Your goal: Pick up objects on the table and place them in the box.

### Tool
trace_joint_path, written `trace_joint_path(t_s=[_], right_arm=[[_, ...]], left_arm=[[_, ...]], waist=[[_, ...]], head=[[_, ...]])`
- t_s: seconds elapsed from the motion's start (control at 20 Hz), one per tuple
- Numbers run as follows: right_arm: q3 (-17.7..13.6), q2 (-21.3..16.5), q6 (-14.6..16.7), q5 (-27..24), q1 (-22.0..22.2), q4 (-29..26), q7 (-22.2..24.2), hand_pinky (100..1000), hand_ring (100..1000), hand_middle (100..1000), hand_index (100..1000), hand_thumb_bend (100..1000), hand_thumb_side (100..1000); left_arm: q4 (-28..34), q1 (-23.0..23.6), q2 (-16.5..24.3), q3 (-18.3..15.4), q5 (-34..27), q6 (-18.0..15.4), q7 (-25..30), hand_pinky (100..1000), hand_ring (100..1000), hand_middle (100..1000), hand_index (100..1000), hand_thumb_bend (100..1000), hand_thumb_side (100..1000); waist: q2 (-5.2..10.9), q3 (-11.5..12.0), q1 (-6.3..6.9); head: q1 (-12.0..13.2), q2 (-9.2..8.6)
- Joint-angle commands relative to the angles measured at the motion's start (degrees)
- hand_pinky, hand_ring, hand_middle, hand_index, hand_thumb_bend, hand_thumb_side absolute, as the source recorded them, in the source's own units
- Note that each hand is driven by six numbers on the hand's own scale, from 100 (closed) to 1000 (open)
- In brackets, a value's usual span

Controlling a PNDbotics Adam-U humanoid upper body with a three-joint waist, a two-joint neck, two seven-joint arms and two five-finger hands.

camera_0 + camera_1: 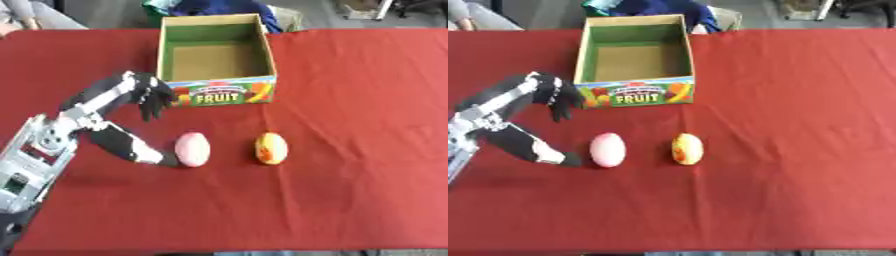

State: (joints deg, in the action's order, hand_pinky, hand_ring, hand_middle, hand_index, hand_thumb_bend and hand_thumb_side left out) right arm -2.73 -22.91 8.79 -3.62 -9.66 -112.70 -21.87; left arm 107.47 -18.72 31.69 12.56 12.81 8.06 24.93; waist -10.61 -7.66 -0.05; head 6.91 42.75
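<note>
1. The box (pixel 218 60) stands open on the red table (pixel 350 150), its "FRUIT" front panel facing the robot. What shows of its inside is bare cardboard floor and green walls, with nothing in it. So, by these views, nothing has been placed yet.

2. Two things wait on the table on the robot's side of the box: a pink egg-shaped fruit (pixel 192 149) below the box's left front corner, and a yellow-orange fruit (pixel 271 148) below its right front corner. They lie well apart from each other and from the box.

3. The left hand (pixel 144 95) hangs just beside the box's left front corner, above and left of the pink fruit. Its fingers (pixel 156 104) droop downward, relaxed and slightly spread, holding nothing. The thumb (pixel 136 146) reaches down toward the pink fruit, its tip just beside or touching it; I cannot tell which.

4. The right hand shows in neither view.

5. Judged so: the task is at its start, with both fruits left. The pink one looks the likely first pick.
</note>
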Motion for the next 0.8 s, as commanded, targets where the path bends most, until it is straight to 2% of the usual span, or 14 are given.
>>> trace_joint_path(t_s=[0.05, 0.35, 0.8], right_arm=[[-0.05, -0.90, 0.12, -0.21, -0.75, -0.42, 0.35, 603, 705, 655, 822, 100, 368], [0.00, -0.80, 0.12, -0.36, -0.71, -0.41, 0.50, 603, 704, 653, 815, 100, 367], [0.09, -0.62, 0.08, -0.54, -0.72, -0.37, 0.62, 603, 702, 650, 809, 100, 366]], left_arm=[[-1.27, -0.95, -0.17, 1.02, 1.68, 0.20, 1.18, 483, 538, 585, 715, 788, 100], [-5.06, -1.49, -2.42, 2.06, 5.05, 0.39, 1.66, 498, 558, 605, 722, 746, 100], [-9.04, -1.68, -5.18, 3.12, 8.06, 0.46, -0.86, 496, 556, 601, 710, 706, 100]], waist=[[0.88, -0.15, 0.04], [0.93, -0.25, -0.08], [0.88, -0.39, -0.25]], head=[[0.09, -0.35], [-0.19, -0.33], [-0.25, -0.46]])
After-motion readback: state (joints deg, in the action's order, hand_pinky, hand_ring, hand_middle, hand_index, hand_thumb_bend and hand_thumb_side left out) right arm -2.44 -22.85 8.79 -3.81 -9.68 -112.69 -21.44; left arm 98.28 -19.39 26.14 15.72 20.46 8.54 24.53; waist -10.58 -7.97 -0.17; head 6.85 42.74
